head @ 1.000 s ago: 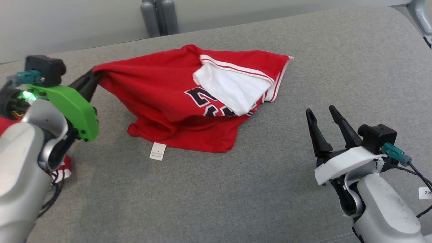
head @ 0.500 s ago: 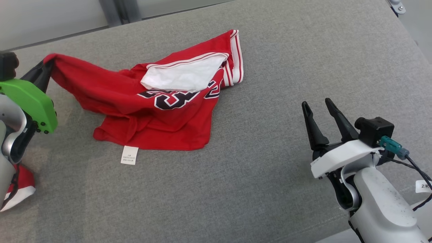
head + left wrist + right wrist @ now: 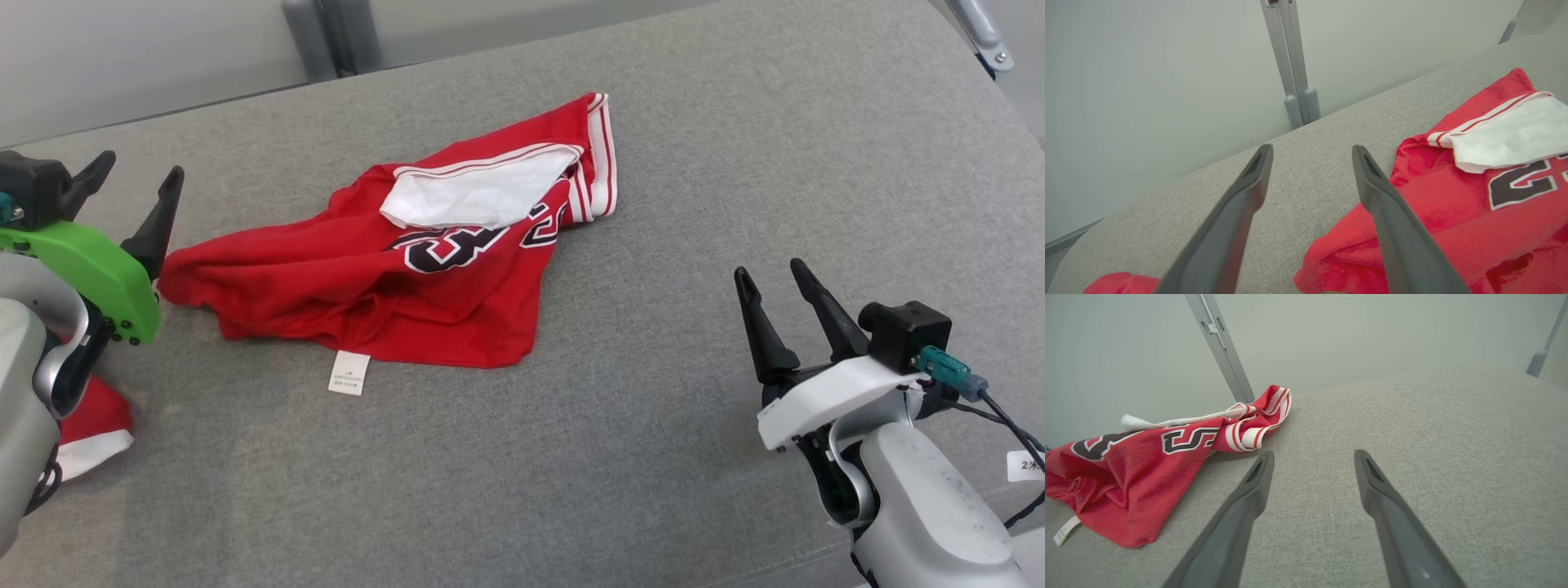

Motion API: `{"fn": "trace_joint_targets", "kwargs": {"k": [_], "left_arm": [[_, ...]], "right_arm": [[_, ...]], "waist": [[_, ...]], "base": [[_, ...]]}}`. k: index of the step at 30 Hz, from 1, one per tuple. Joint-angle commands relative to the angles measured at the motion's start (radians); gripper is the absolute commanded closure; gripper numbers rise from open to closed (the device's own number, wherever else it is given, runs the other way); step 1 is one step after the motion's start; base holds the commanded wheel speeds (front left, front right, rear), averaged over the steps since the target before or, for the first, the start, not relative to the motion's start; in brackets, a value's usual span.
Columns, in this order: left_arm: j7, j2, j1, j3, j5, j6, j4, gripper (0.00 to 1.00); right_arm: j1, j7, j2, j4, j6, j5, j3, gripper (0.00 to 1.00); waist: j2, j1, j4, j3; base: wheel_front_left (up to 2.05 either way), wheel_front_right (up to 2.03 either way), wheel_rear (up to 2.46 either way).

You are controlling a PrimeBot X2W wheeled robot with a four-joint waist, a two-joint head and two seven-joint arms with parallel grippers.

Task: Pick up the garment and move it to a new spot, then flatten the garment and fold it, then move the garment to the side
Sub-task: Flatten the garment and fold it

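A crumpled red garment [image 3: 359, 278] with dark numerals, white trim and a white inner panel lies on the grey fabric surface [image 3: 653, 457], its care tag hanging off the near edge. My left gripper [image 3: 139, 175] stands open just left of the garment's left tip, with nothing between its fingers. In the left wrist view the left gripper [image 3: 1310, 151] shows the garment [image 3: 1474, 212] lying beside and under the right finger. My right gripper [image 3: 771, 273] is open at the lower right, well clear of the cloth. The right wrist view has the garment [image 3: 1139, 469] to the left of the right gripper [image 3: 1312, 455].
A second piece of red and white cloth [image 3: 94, 425] lies at the lower left beside my left arm. Grey metal posts [image 3: 331, 37] stand behind the surface's far edge against a pale wall. Bare grey fabric stretches between the garment and my right gripper.
My left gripper has opened and let go of the garment's left tip, which has dropped onto the surface. The head camera has shifted between frames. The right gripper stays open.
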Motion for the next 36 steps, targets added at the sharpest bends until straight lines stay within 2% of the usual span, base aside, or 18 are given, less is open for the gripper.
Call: {"fn": "trace_joint_targets", "kwargs": {"k": [1, 4, 8, 11, 15, 18, 20, 22, 29, 36], "left_arm": [[-0.025, 0.001, 0.021, 0.005, -0.010, 0.000, -0.012, 0.00], [-0.076, -0.017, 0.067, 0.015, -0.017, 0.033, -0.068, 0.00], [-0.113, -0.032, 0.163, 0.034, -0.030, 0.109, -0.189, 0.00], [-0.128, -0.052, 0.266, 0.040, -0.047, 0.176, -0.308, 0.00], [-0.146, -0.076, 0.391, 0.080, -0.039, 0.294, -0.467, 0.00], [-0.151, -0.109, 0.485, 0.152, -0.004, 0.381, -0.585, 0.00], [-0.151, -0.143, 0.554, 0.217, 0.030, 0.414, -0.657, 0.00], [-0.151, -0.173, 0.623, 0.264, 0.074, 0.420, -0.705, 0.00], [-0.151, -0.240, 0.703, 0.299, 0.149, 0.359, -0.712, 0.00], [-0.151, -0.310, 0.696, 0.294, 0.182, 0.295, -0.664, 0.00]], "right_arm": [[0.018, -0.003, -0.005, 0.002, 0.000, -0.003, 0.000, 0.00], [0.034, -0.003, -0.010, 0.005, 0.000, -0.005, -0.001, 0.00], [0.049, -0.003, -0.012, 0.000, 0.000, -0.009, -0.005, 0.00], [0.061, -0.003, -0.010, -0.005, 0.000, -0.012, -0.007, 0.00], [0.075, -0.003, -0.005, -0.021, 0.000, -0.015, -0.020, 0.00], [0.087, -0.003, -0.004, -0.043, 0.000, -0.019, -0.037, 0.00], [0.095, -0.003, -0.001, -0.063, 0.000, -0.025, -0.050, 0.00], [0.105, -0.003, 0.002, -0.082, 0.000, -0.034, -0.058, 0.00], [0.061, -0.003, -0.034, -0.086, 0.000, -0.057, -0.001, 0.00], [-0.100, 0.013, -0.087, 0.019, 0.000, -0.028, 0.172, 0.00]], "waist": [[0.0000, -0.0001, 0.044, -0.041], [0.0000, -0.0001, 0.073, -0.066], [0.0000, -0.0001, 0.102, -0.082], [0.0000, -0.0001, 0.115, -0.085], [0.0000, -0.0001, 0.129, -0.086], [0.0000, -0.0001, 0.137, -0.083], [0.0000, -0.0001, 0.140, -0.083], [0.0000, -0.0001, 0.143, -0.087], [0.0000, -0.0001, 0.189, -0.087], [0.0000, -0.0001, 0.239, -0.067]], "base": [[0.00, 0.00, 0.00], [0.00, 0.00, 0.00], [0.00, 0.00, 0.00], [0.00, 0.00, 0.00], [0.00, 0.00, 0.00], [0.00, 0.00, 0.00], [0.00, 0.00, 0.00], [0.00, 0.00, 0.00], [0.00, 0.00, 0.00], [0.00, 0.00, 0.00]]}}
